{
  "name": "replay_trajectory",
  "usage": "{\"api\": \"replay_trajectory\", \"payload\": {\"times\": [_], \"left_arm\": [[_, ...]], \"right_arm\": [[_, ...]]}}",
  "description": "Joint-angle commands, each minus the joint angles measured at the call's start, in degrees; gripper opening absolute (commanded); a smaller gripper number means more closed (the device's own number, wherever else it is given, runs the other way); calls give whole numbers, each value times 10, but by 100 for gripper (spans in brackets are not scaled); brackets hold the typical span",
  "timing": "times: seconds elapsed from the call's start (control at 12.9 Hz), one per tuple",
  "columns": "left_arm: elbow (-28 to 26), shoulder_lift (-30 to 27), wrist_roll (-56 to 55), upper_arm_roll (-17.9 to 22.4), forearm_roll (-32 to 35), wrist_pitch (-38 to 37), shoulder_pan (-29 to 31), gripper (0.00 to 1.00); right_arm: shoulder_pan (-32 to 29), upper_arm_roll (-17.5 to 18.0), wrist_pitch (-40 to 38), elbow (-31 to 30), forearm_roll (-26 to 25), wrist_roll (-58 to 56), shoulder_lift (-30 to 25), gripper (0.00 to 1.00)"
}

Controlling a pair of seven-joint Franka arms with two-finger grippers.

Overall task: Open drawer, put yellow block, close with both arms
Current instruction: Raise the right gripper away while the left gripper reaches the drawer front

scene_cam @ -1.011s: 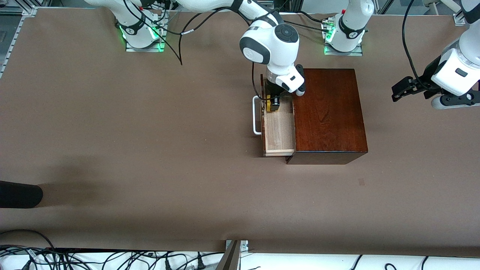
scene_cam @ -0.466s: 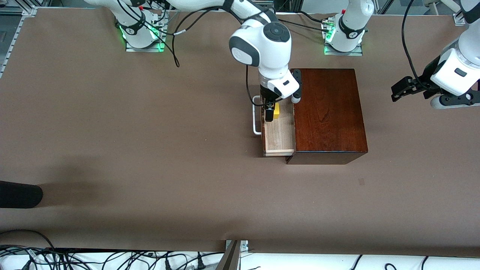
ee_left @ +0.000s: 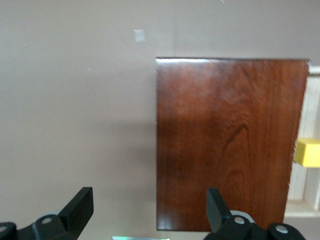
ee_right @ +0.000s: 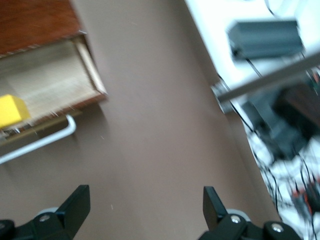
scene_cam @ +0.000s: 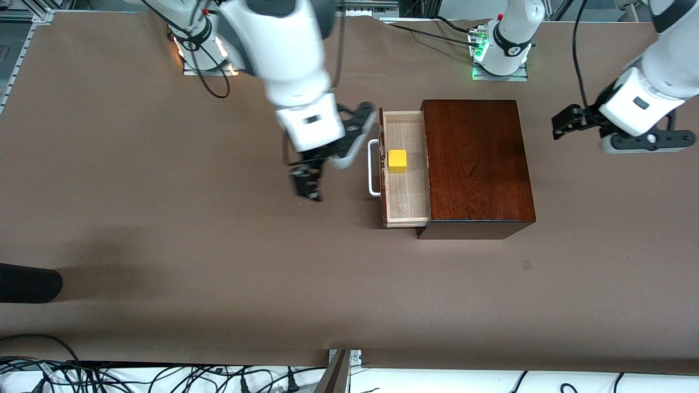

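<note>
The drawer point(scene_cam: 407, 196) stands pulled out of the mahogany box point(scene_cam: 478, 164), its white bar handle point(scene_cam: 373, 169) facing the right arm's end of the table. The yellow block point(scene_cam: 397, 160) rests on the drawer's pale floor, free of any gripper. My right gripper point(scene_cam: 307, 188) hangs open and empty over bare table beside the handle. In the right wrist view the gripper point(ee_right: 145, 205) shows wide-apart fingers, with the drawer point(ee_right: 50, 85) and block point(ee_right: 11, 111) off to one side. My left gripper point(scene_cam: 561, 123) is open over the table at the box's other end. The left wrist view shows that gripper point(ee_left: 150, 205), the box point(ee_left: 230, 140) and the block point(ee_left: 307, 152).
A dark rounded object point(scene_cam: 27, 282) pokes in at the table's edge toward the right arm's end. Cables point(scene_cam: 164, 376) and a metal bracket point(scene_cam: 344, 360) run along the edge nearest the front camera. The two green-lit bases point(scene_cam: 499, 60) stand along the table's robot edge.
My right gripper opened, left the yellow block in the drawer, rose out and swung away toward the right arm's end. The left arm shifted slightly toward the box.
</note>
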Motion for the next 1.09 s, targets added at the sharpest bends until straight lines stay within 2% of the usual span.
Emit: {"api": "replay_trajectory", "payload": {"times": [0.0,0.23,0.47,0.54,0.7,0.86,1.01], "left_arm": [[30,23,31,-43,-14,-37,-2,100],[56,56,130,-72,-56,-50,-3,100],[92,99,156,-81,-121,-45,-30,100],[113,116,156,-82,-125,-45,-54,100],[158,163,130,-82,-139,-44,-104,100],[197,206,124,-82,-157,-30,-135,100],[204,230,124,-83,-162,15,-177,100]], "right_arm": [[-61,-17,-57,-30,49,0,-55,100],[-112,-67,-95,-81,120,0,-117,100],[-118,-113,-108,-195,123,13,-213,100],[-133,-118,-103,-242,122,26,-245,100],[-171,-119,-101,-296,121,29,-280,100],[-207,-116,-103,-317,116,48,-283,100],[-235,-109,-101,-333,113,59,-284,100]]}}
